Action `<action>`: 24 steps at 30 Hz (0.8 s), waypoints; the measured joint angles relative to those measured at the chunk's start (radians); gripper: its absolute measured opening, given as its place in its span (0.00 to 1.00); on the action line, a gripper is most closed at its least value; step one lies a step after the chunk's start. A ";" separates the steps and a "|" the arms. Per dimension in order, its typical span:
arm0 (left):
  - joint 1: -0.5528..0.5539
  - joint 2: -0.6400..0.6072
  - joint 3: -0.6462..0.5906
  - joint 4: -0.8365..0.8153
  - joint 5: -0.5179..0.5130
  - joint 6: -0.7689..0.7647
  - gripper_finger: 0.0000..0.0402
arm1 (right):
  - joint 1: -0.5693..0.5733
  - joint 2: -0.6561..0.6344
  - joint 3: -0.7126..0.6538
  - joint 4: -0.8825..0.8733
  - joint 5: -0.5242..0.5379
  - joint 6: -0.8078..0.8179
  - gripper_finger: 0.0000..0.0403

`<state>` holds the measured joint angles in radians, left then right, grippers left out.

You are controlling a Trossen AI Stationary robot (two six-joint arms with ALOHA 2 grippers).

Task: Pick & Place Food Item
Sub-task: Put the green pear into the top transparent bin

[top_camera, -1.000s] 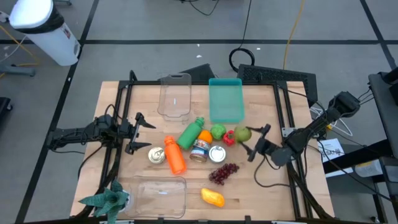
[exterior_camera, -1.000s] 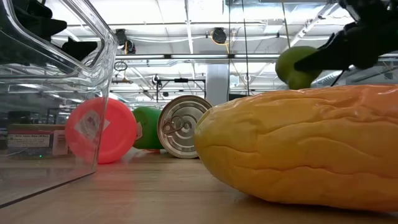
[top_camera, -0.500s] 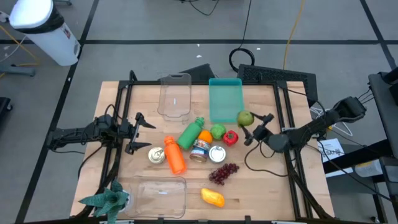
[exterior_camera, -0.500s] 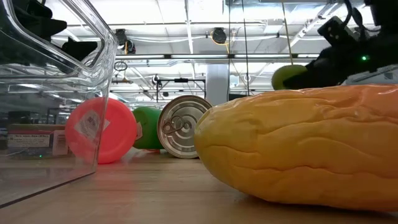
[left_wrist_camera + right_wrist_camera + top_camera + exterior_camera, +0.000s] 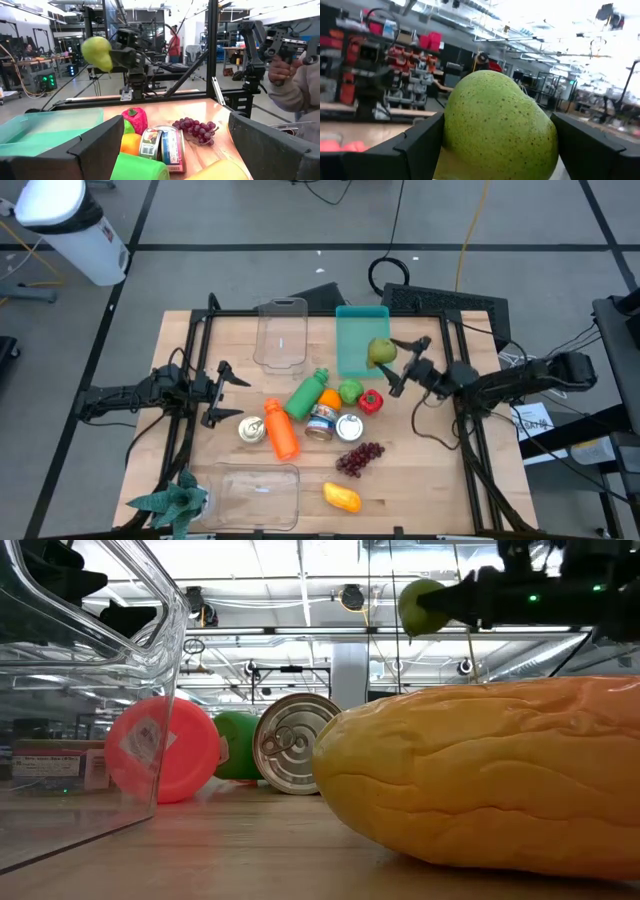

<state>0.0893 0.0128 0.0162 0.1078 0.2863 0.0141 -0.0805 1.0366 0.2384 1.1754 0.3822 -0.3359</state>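
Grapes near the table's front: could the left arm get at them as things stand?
Probably not directly. The left gripper waits open at the left edge, and the orange bottle and two cans lie between it and the grapes; it would have to go over them.

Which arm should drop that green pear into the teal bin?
The right. Its gripper already holds the pear in the air, over the edge of the teal bin. The left gripper waits open at the left side of the table, holding nothing.
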 joint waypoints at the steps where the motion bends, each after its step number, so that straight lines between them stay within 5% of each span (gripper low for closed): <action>1: 0.000 0.000 0.000 0.000 0.000 0.000 0.91 | -0.030 0.005 0.016 -0.025 -0.027 0.031 0.81; 11: 0.000 0.000 0.000 0.000 0.000 0.000 0.91 | -0.118 0.082 0.096 -0.258 -0.073 0.183 0.81; 24: 0.000 0.000 0.000 0.000 0.000 0.000 0.91 | -0.160 0.163 0.097 -0.219 -0.075 0.329 0.81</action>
<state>0.0891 0.0128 0.0162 0.1079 0.2863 0.0141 -0.2404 1.1992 0.3355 0.9562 0.3071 -0.0069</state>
